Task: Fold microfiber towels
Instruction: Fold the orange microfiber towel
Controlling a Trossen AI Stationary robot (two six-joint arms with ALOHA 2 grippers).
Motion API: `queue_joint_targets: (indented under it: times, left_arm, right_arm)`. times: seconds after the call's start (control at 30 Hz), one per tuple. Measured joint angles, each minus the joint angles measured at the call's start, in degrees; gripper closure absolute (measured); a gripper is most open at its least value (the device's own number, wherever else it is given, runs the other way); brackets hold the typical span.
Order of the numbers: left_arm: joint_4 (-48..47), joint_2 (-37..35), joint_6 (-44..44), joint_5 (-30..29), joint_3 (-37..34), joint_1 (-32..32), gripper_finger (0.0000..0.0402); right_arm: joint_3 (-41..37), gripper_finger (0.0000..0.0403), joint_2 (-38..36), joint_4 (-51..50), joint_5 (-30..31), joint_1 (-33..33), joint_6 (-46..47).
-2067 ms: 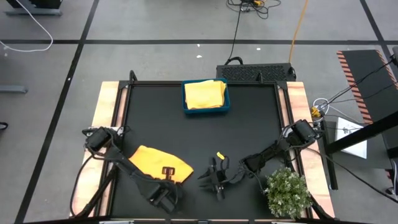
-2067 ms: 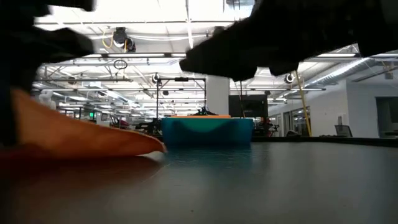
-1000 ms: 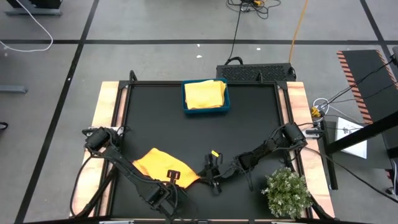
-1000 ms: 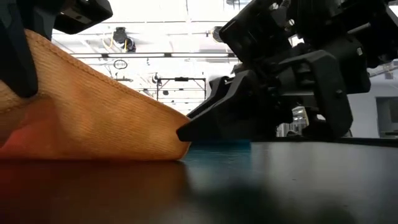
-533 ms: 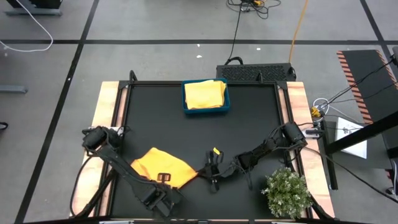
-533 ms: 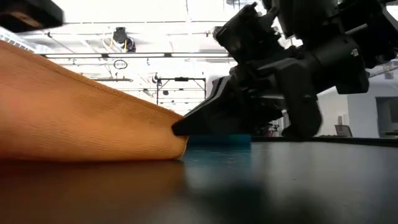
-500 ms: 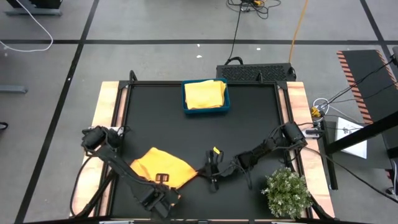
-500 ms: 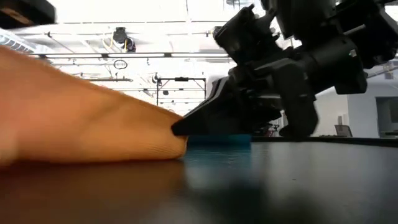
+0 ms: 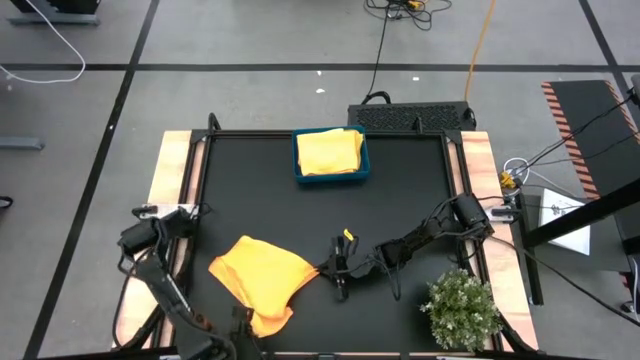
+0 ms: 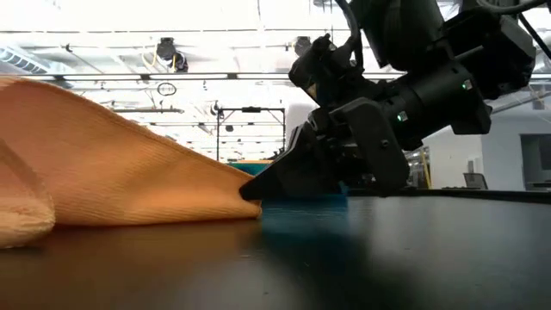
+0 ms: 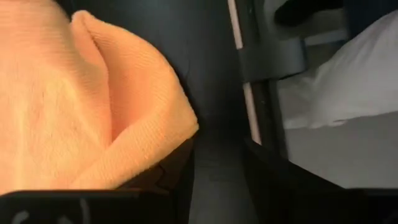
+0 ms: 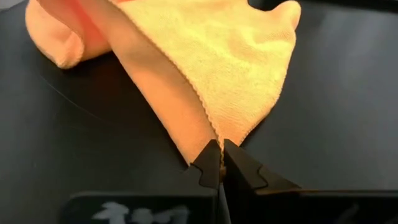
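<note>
Released by the left jaws, now spread, orange towel stays corner-pinched in right jaws.

Both arms are matte black, built of slim tubular links joined by chunkier rounded joint housings, with thin black cables looping alongside them. The right gripper ends in two flat, black, wedge-shaped jaws with small stepped notches near their tips; a black crossbar with faint white markings sits behind them. A small yellow tag sits on its wrist. The left gripper is equally black and blocky.
</note>
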Motion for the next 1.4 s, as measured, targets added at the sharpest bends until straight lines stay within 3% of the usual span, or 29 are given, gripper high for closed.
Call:
queue_joint_targets:
  times: [0.13, 0.33, 0.97, 1.4]
  left_arm:
    - [0.0, 3.1, 3.7, -2.9, 0.0, -1.0, 0.0266]
    - [-3.3, 6.0, 8.3, -12.3, -0.1, -0.8, 0.0266]
    - [-6.5, 5.6, 16.3, -28.3, 0.1, 2.9, 0.0266]
    - [-6.1, 5.6, 19.5, -24.6, 0.1, 3.4, 0.0266]
  right_arm:
    - [0.0, 0.0402, 0.0, -0.3, 0.0, 0.0, 0.0]
    - [0.0, 0.0403, 0.0, -0.5, 0.0, 0.0, 0.2]
    - [0.0, 0.0403, 0.0, -1.7, 0.0, -0.1, 0.2]
    - [-0.1, 0.0403, -0.1, -4.8, 3.3, -1.3, 2.7]
